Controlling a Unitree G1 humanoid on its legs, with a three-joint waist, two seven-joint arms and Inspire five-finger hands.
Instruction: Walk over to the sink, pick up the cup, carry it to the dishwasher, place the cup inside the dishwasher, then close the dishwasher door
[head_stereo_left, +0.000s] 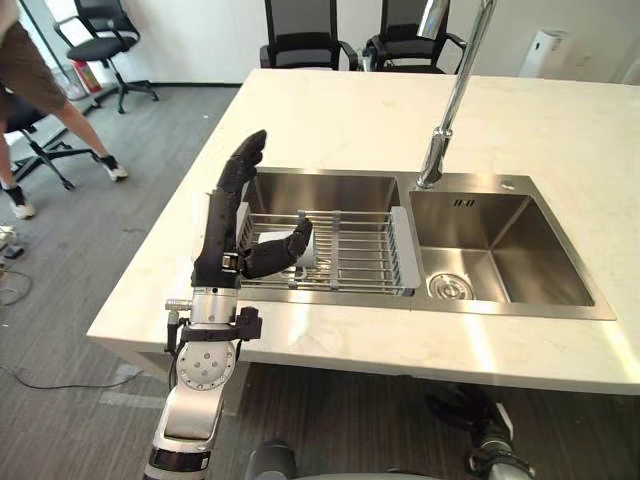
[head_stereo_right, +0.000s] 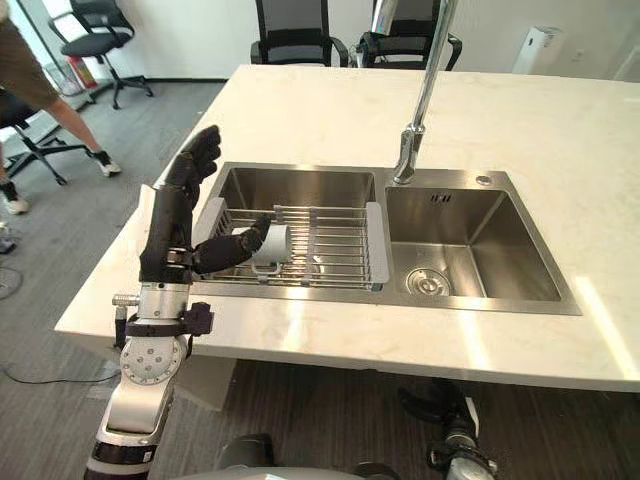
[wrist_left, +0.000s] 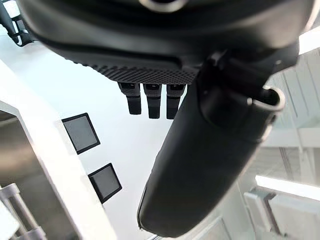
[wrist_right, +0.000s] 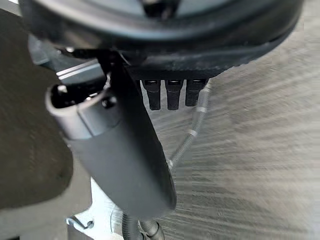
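We see a bright, evenly lit room. The pale countertop (head_stereo_left: 330, 110) around the sink (head_stereo_left: 505, 306) shines, with white glare patches in front of the sink and to its right (strongest near the counter's edge). The faucet (head_stereo_left: 455, 100) at the sink's far rim glints, and the floor (head_stereo_left: 350, 410) below the sink lies in soft shadow.

The table (head_stereo_left: 330, 120) has a pale, stone-like top, smooth and glossy. The sink (head_stereo_left: 520, 240) is brushed stainless steel with a satin sheen, and its faucet (head_stereo_left: 455, 100) is polished, mirror-bright metal. The rack (head_stereo_left: 350, 255) is thin metal wire with grey plastic ends. The cup (head_stereo_right: 273, 243) looks smooth and grey. The left hand (head_stereo_left: 222, 240) is matt black, with a finely textured palm.
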